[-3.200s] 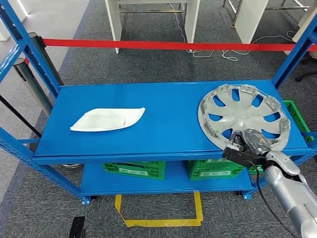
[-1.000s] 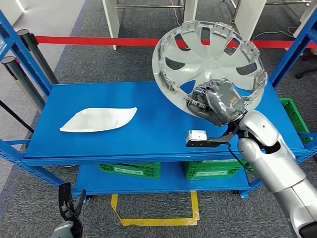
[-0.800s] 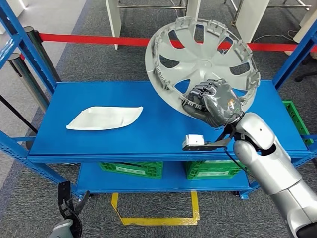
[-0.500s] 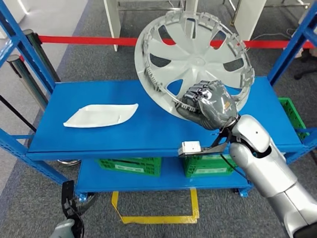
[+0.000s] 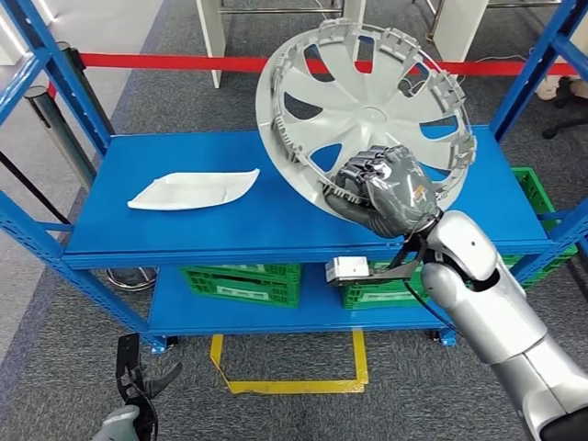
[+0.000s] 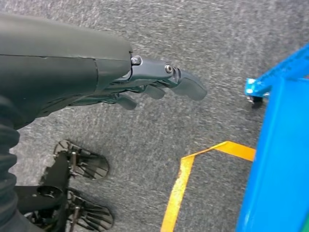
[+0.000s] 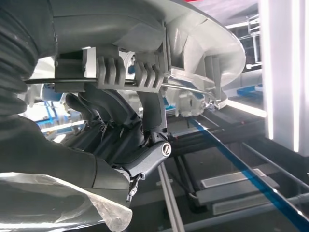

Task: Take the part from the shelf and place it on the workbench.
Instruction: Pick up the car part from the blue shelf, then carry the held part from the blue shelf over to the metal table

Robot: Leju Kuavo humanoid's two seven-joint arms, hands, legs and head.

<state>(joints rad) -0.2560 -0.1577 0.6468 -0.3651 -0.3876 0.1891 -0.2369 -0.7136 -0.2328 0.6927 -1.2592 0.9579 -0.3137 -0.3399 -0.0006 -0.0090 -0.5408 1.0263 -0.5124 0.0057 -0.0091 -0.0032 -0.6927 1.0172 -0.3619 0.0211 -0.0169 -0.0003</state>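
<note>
A large silver wheel cover with spoke cut-outs hangs tilted above the right half of the blue shelf. My right hand grips its near rim from below. The right wrist view shows the dark fingers curled under the ribbed rim of the wheel cover. My left hand hangs low by the floor; in the left wrist view its fingers reach out over grey carpet with nothing in them.
A flat white part lies on the left of the shelf top. Green crates sit on the lower level. A red barrier tape runs behind, and blue uprights frame both ends. Yellow floor tape marks the carpet.
The wheel cover has gone from lying flat on the shelf's right end to being held up and tilted in my right hand, shifted left. The camera has moved slightly.
</note>
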